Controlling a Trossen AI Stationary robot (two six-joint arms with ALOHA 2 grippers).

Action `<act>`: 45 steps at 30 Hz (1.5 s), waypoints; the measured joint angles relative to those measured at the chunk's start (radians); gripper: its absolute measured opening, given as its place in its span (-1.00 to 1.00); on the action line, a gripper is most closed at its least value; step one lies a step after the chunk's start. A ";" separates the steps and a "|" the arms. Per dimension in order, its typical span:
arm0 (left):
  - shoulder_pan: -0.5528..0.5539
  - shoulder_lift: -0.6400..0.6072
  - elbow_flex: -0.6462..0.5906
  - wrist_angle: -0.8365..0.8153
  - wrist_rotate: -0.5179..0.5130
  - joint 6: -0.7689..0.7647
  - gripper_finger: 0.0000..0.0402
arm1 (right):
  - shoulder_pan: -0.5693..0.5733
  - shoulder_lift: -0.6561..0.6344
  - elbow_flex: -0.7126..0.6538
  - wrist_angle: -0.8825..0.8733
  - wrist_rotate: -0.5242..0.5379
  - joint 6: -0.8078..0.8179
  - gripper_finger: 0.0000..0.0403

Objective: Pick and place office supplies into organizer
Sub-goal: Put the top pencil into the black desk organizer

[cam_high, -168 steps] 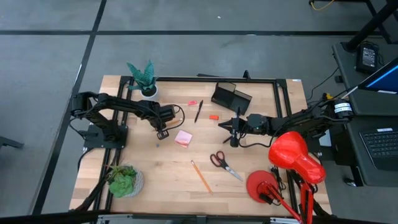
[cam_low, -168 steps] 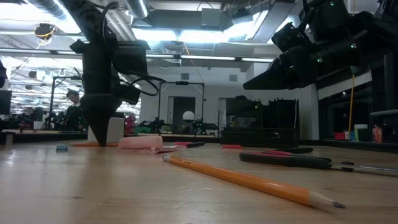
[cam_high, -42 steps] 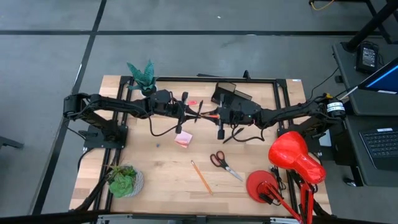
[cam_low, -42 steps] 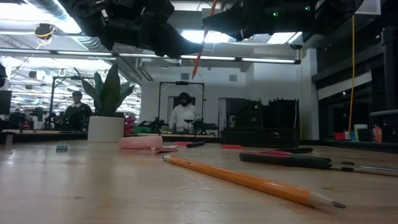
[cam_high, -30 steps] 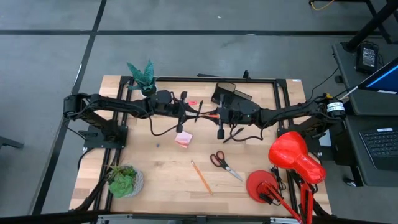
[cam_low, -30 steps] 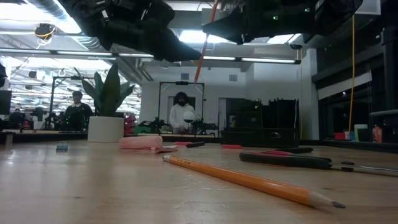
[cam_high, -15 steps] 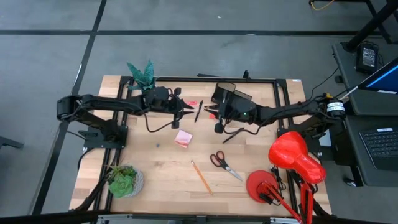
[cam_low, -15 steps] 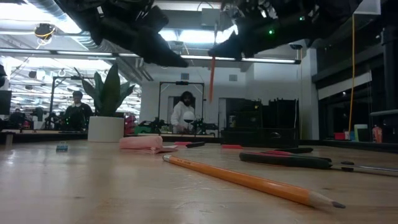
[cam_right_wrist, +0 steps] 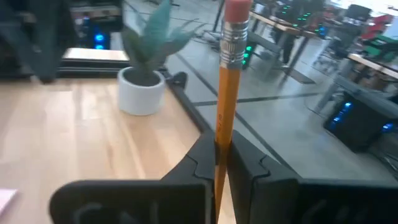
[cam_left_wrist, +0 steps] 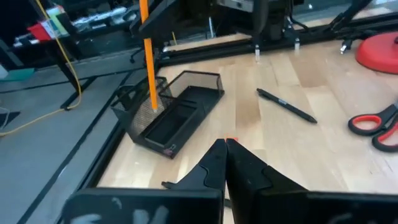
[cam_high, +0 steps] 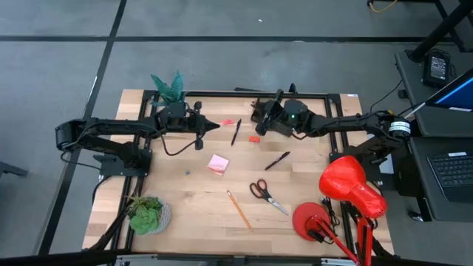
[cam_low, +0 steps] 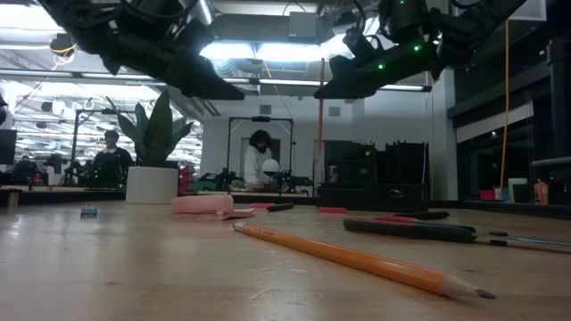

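Above the black mesh organizer (cam_left_wrist: 176, 112), the right gripper (cam_right_wrist: 222, 151) clamps a slim orange pencil (cam_right_wrist: 226, 74) upright; left gripper (cam_left_wrist: 225, 144) pinched together

Orange pencil (cam_left_wrist: 149, 59) standing straight up over the black tray (cam_left_wrist: 171, 112). Another pencil (cam_high: 239, 210), red scissors (cam_high: 264, 194), pink notes (cam_high: 217, 164), two pens lying flat.

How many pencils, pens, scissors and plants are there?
Pencils: 2, one lying flat, one held in the right gripper's fingers
Pens: 2, the other is here
Scissors: 1
Plants: 2, the other is here
Total: 7
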 joint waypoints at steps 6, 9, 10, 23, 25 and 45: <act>0.014 -0.063 -0.067 0.020 0.020 -0.023 -0.99 | -0.068 -0.029 0.000 -0.006 -0.002 0.000 -0.91; 0.015 -0.079 -0.088 0.018 0.019 -0.030 -0.99 | -0.107 -0.044 0.000 -0.025 -0.002 0.000 -0.91; 0.015 -0.082 -0.090 0.018 0.020 -0.030 -0.99 | -0.119 -0.046 0.000 -0.026 -0.002 0.003 -0.91; 0.014 -0.082 -0.092 0.019 0.019 -0.030 -0.99 | -0.197 -0.045 -0.078 0.042 -0.003 0.034 -0.91; 0.014 -0.082 -0.092 0.019 0.019 -0.030 -0.99 | -0.201 -0.045 -0.087 0.049 -0.004 0.035 -0.91; 0.014 -0.081 -0.092 0.020 0.019 -0.053 -0.99 | -0.227 0.004 -0.220 0.191 -0.005 0.084 -0.91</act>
